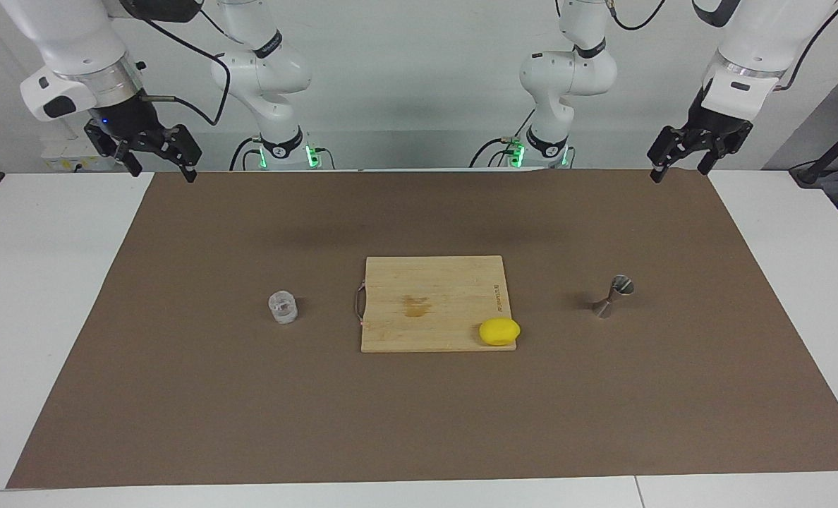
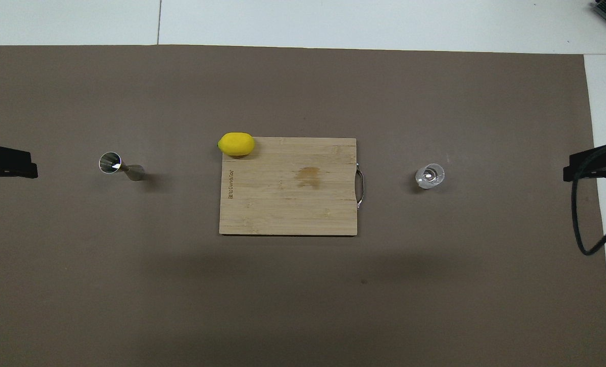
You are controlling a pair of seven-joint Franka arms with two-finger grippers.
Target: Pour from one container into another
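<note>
The small clear cup (image 1: 283, 307) stands on the brown mat toward the right arm's end of the table; it also shows in the overhead view (image 2: 429, 176). The steel hourglass jigger (image 1: 613, 296) stands on the mat toward the left arm's end, and shows in the overhead view (image 2: 122, 167). My right gripper (image 1: 164, 173) hangs open and empty in the air over the mat's edge at its own end, well apart from the cup. My left gripper (image 1: 678, 173) hangs open and empty over the mat's edge at its end, well apart from the jigger. Both arms wait.
A wooden cutting board (image 1: 433, 282) with a metal handle lies in the middle of the mat, between cup and jigger. A yellow lemon (image 1: 499, 331) sits on the board's corner farthest from the robots, on the jigger's side. A brown mat (image 1: 419, 423) covers the table.
</note>
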